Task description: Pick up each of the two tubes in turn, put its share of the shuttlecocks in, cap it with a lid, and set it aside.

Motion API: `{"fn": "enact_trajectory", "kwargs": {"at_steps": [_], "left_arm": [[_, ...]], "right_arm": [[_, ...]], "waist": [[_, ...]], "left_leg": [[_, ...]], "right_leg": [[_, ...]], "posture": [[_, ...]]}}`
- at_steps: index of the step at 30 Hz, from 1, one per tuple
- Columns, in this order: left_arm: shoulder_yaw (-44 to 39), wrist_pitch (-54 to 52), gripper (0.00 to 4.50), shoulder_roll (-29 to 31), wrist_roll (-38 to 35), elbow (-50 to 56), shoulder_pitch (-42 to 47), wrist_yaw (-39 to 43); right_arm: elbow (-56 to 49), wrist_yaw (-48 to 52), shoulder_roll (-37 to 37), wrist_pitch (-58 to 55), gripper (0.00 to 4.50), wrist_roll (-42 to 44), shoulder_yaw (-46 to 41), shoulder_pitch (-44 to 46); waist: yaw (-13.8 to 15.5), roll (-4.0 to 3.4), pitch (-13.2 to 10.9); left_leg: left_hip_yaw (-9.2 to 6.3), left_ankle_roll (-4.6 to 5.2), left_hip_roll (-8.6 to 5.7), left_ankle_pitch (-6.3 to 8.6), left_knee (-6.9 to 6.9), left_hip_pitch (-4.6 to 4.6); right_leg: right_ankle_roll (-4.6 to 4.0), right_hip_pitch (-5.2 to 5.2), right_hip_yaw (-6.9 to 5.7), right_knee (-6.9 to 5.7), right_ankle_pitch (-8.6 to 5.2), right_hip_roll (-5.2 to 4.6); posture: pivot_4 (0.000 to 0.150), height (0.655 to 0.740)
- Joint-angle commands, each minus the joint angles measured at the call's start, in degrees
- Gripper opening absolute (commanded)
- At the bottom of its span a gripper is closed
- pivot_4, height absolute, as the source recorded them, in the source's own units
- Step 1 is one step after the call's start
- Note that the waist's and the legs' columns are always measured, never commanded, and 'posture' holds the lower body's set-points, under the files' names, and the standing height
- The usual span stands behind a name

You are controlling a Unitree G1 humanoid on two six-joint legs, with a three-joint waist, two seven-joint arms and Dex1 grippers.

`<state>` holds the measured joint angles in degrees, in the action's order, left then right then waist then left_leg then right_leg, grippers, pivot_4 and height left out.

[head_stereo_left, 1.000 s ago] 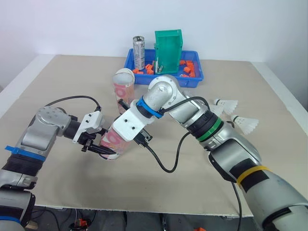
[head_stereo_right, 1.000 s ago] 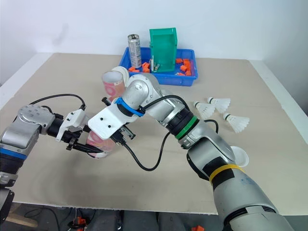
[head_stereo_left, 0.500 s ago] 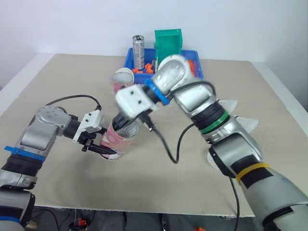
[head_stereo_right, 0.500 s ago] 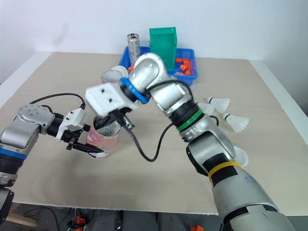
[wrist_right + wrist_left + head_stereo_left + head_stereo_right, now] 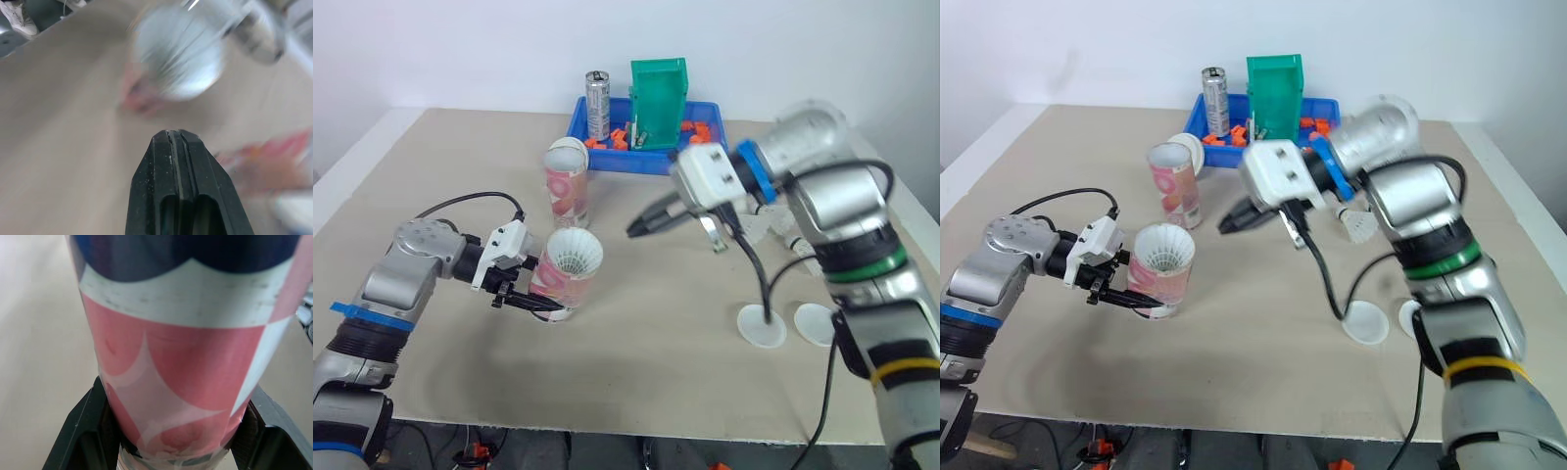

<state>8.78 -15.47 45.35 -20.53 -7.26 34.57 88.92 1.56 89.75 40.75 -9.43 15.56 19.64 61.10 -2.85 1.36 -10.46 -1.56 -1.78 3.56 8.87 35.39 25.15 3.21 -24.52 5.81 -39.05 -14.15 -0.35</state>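
My left gripper (image 5: 530,301) is shut on the lower part of a pink-and-white tube (image 5: 555,282), held tilted just above the table. White shuttlecock feathers (image 5: 575,258) fill the tube's open mouth. In the left wrist view the black fingers (image 5: 82,427) press both sides of the tube (image 5: 171,372). A second pink tube (image 5: 566,183) stands upright behind it. My right gripper (image 5: 641,227) hovers over the table's middle, shut and empty, well right of the held tube. Two white lids (image 5: 761,326) (image 5: 815,323) lie at the front right. A loose shuttlecock (image 5: 1361,227) lies behind the right arm.
A blue tray (image 5: 646,163) with orange parts sits at the back, holding a green bin (image 5: 658,92) and a metal can (image 5: 596,105). A black cable (image 5: 759,284) hangs from the right arm toward the lids.
My right gripper has pulled out of the tube's mouth and swung right and up, leaving shuttlecock feathers in the tube. The left gripper has tipped the tube more upright.
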Motion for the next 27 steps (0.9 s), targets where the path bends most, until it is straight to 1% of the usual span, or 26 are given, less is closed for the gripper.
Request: {"fn": "enact_trajectory", "kwargs": {"at_steps": [1, 6, 7, 12, 14, 19, 22, 27], "left_arm": [[-0.4, 0.6, 2.58, 0.4, -0.1, 1.1, 0.5, 0.8], [0.8, 0.9, 2.58, -0.7, 0.7, -0.3, 1.9, 1.2], [1.5, 1.0, 2.58, -1.1, 1.1, -0.4, 2.1, 1.6], [4.9, 4.8, 2.58, -1.3, 5.3, -2.9, 1.7, 2.8], [5.0, 5.0, 2.58, -1.6, 5.2, -3.5, 1.9, 2.9], [5.0, 4.6, 2.58, -2.2, 4.9, -3.8, 2.3, 3.1], [4.9, 4.5, 2.58, -2.4, 4.8, -4.0, 2.5, 3.1], [4.5, 4.0, 2.58, -2.4, 4.5, -3.7, 2.5, 3.1]], "right_arm": [[-6.2, -1.3, 0.3, -3.0, 0.05, 1.2, -2.4, 0.8], [-7.2, -3.1, -0.4, -4.9, 0.05, 0.4, -2.2, 0.6], [-7.1, -3.5, -0.9, -5.0, 0.05, 0.4, -2.2, 0.8], [-6.0, -4.3, -4.4, -5.7, 0.05, 0.2, -1.3, 3.8], [-5.3, -4.1, -5.8, -5.2, 0.05, -0.6, -0.3, 4.7], [-3.2, -2.5, -10.0, -2.6, 0.05, -3.9, 4.5, 6.3], [0.5, -1.9, -12.7, 0.6, 0.05, -8.0, 8.9, 6.9], [6.3, -2.0, -17.0, 5.0, 0.05, -12.7, 12.5, 8.8]], "waist": [[-0.6, -0.10, -0.1], [-0.7, -0.10, -0.1], [-0.7, -0.10, -0.1], [-0.7, -0.10, -0.1], [-0.7, -0.10, -0.1], [-0.7, -0.10, -0.1], [-0.7, -0.10, -0.1], [-0.7, -0.10, -0.1]], "left_leg": [[0.02, 0.01, 0.02, 0.00, -0.01, -0.02], [-0.06, 0.01, 0.13, 0.00, -0.01, -0.04], [-0.04, 0.01, 0.12, 0.00, 0.01, -0.01], [0.07, 0.01, 0.10, 0.00, 0.06, 0.01], [0.04, 0.01, 0.10, 0.00, 0.03, -0.01], [0.03, 0.01, 0.11, 0.00, 0.04, -0.03], [0.03, 0.01, 0.11, 0.00, 0.06, -0.03], [0.03, 0.01, 0.11, 0.00, 0.08, -0.03]], "right_leg": [[-0.04, -0.07, 0.03, -0.03, 0.03, 0.04], [-0.15, -0.10, -0.02, -0.09, 0.04, 0.20], [-0.30, -0.10, 0.00, -0.09, -0.05, 0.18], [-0.23, -0.11, 0.11, -0.07, -0.02, 0.15], [-0.09, -0.11, 0.08, -0.07, 0.07, 0.17], [-0.14, -0.08, 0.08, -0.08, 0.04, 0.17], [-0.20, -0.06, 0.08, -0.08, 0.01, 0.17], [-0.21, -0.06, 0.08, -0.08, 0.01, 0.18]], "posture": [[0.150, 0.7362], [0.150, 0.7362], [0.150, 0.7362], [0.150, 0.7362], [0.150, 0.7362], [0.150, 0.7362], [0.150, 0.7362], [0.150, 0.7362]]}}
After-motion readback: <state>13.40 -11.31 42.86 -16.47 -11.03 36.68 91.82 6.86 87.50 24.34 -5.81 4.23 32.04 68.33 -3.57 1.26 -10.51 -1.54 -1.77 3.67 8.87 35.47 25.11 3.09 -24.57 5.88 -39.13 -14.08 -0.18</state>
